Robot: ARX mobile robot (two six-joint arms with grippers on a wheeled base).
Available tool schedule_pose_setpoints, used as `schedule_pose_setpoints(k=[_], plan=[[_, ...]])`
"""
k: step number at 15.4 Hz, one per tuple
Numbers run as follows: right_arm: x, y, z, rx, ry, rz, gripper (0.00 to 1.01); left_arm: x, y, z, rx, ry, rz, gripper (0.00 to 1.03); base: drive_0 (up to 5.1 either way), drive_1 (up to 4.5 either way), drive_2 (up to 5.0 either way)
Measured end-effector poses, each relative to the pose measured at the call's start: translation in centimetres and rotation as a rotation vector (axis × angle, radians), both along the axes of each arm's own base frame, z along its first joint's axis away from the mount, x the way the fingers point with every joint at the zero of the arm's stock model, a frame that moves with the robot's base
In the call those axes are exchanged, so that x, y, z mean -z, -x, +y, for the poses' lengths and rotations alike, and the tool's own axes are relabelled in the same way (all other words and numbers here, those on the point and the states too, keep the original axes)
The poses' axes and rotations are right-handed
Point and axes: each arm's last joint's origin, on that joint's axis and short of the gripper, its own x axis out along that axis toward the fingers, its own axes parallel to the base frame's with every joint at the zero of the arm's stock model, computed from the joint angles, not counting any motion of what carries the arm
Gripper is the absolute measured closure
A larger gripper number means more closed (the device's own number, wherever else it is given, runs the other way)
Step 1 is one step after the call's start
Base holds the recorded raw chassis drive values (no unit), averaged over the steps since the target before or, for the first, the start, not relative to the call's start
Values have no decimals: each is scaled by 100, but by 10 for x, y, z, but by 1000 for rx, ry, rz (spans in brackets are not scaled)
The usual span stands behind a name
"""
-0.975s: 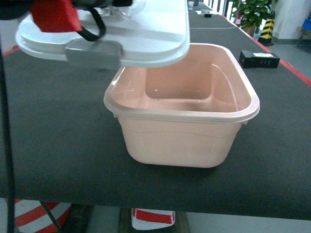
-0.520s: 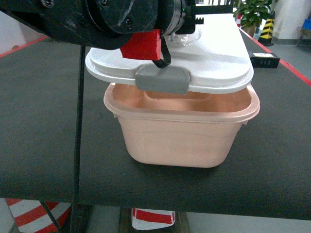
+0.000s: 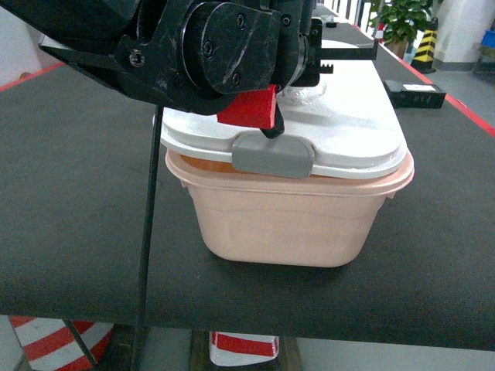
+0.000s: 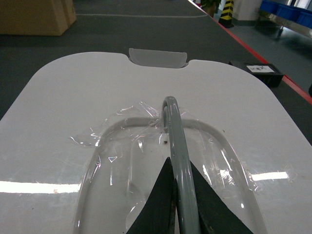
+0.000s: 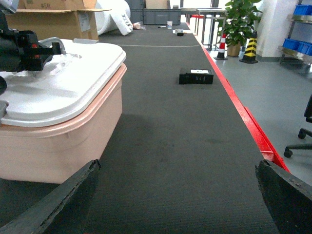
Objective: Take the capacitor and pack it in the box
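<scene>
Right then, the pink box (image 3: pixel 286 224) sat close to the near edge of the dark table (image 3: pixel 69 232), and the white lid (image 3: pixel 348 127) rested on top of its rim, covering the opening, with the grey clasp (image 3: pixel 273 154) hanging over the near side. The left gripper (image 4: pixel 181 195) was clamped on the lid's grey handle (image 4: pixel 176 141), its two dark fingers (image 4: pixel 156 200) pinching the raised loop from either side, crinkled clear tape around the handle's base. From the head camera the left arm (image 3: pixel 201 46) loomed large over the lid, a red part (image 3: pixel 249 108) just above the clasp. The right gripper (image 5: pixel 180 195) hung apart from the box on its right, jaws spread wide with only bare table between them, holding nothing. A small black device (image 5: pixel 196 76) lay farther back near the table's red right edge, and brown cartons (image 5: pixel 53 19) stood beyond the far left side. No capacitor could be made out; the box's inside was hidden under the lid.
</scene>
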Motion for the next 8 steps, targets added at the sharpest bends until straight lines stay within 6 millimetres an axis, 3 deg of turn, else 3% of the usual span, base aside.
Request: schedule_pose_setpoints(k=[8], plan=[[0, 0, 0, 0, 0, 0, 3, 13, -4, -3, 0, -7, 30, 101, 0, 0, 0]])
